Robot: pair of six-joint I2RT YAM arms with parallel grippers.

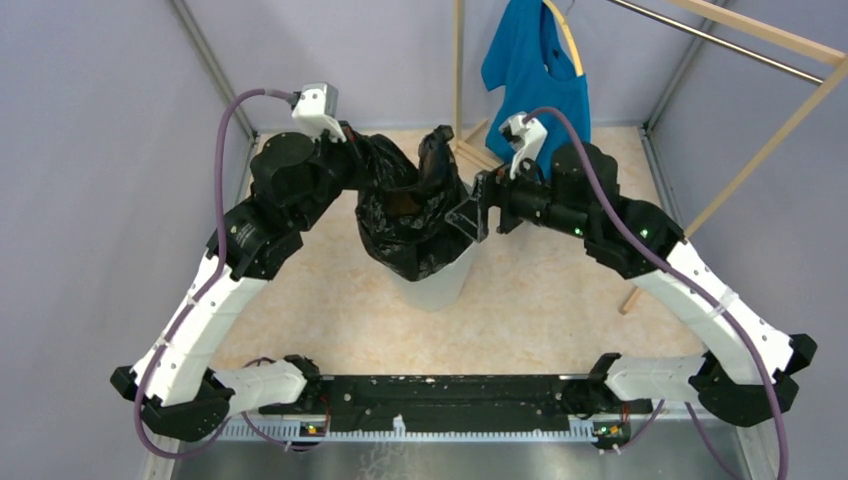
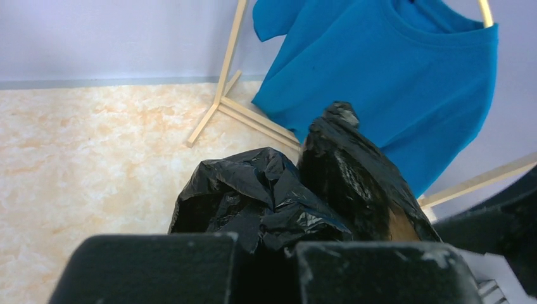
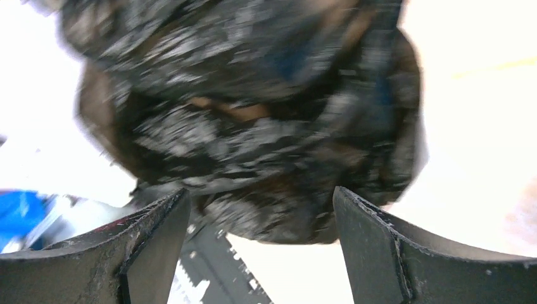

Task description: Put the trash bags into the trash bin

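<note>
We look down from above on two robot arms reaching in over a pale marbled table (image 1: 560, 290). Between them, in the middle of the table, stands a white translucent trash bin (image 1: 437, 288). A crinkled, glossy black trash bag (image 1: 405, 215) is draped over its top, hiding the rim and most of the opening. The bulk of the bag sits on the bin's mouth, and two peaks of plastic rise above it.

The left gripper (image 1: 352, 152) is at the bag's upper left corner. In the left wrist view, its two fingers (image 2: 152, 269) are pressed together at the bottom of the frame. A fold of the black plastic is pinched in the narrow gap between them, and the rest of the bag bunches up just beyond the fingertips.

The right gripper (image 1: 468, 215) is on the bag's right side, at about the height of the bin's mouth. In the right wrist view, its jaws are spread wide. The bag fills the frame in front of them, blurred and showing brownish where it is thin. Its lower edge dips between the fingertips (image 3: 171, 212), but neither finger clearly touches it.

Behind the bin, a blue T-shirt (image 1: 535, 70) hangs from a light wooden rack (image 1: 458, 70) at the far edge of the table.
</note>
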